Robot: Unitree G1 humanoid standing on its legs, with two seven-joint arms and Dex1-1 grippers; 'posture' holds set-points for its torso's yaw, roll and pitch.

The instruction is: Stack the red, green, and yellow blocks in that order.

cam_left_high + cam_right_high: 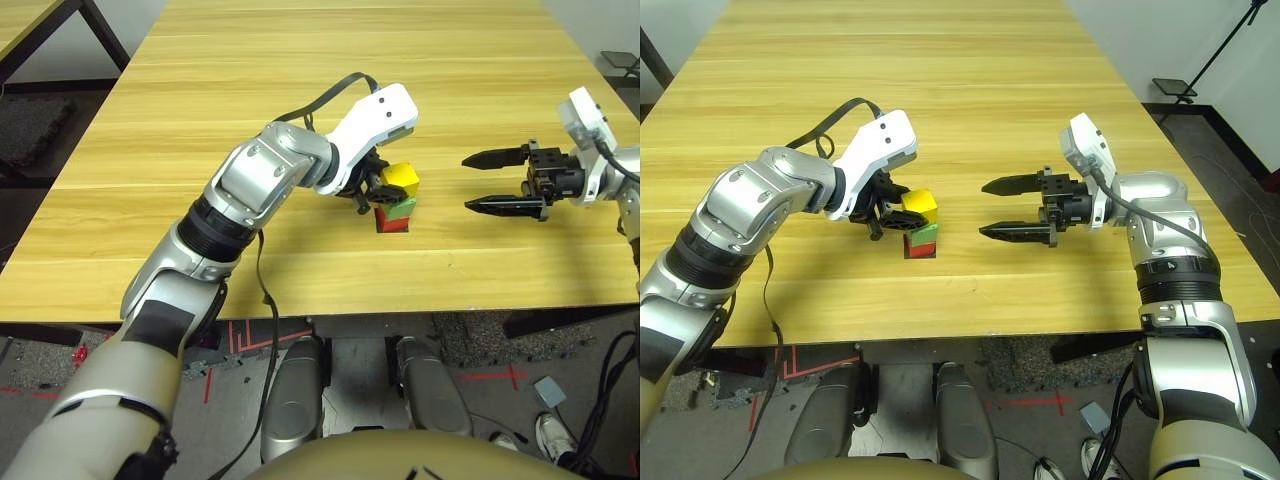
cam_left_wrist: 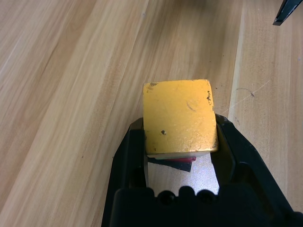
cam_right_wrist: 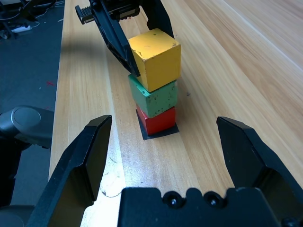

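The red block (image 3: 160, 120) rests on the table with the green block (image 3: 154, 97) on top of it. On the green one sits the yellow block (image 3: 155, 56), turned slightly askew. My left gripper (image 1: 385, 187) is shut on the yellow block (image 2: 180, 116), one black finger on each side. My right gripper (image 1: 982, 209) hovers open a short way to the right of the stack, at about its height, fingers pointing toward it with nothing between them.
A flat black square patch (image 3: 163, 133) lies under the red block. The wooden table (image 1: 300, 60) stretches far back, and its front edge (image 1: 330, 305) is close to the stack. A black cable (image 1: 262, 270) hangs from my left forearm.
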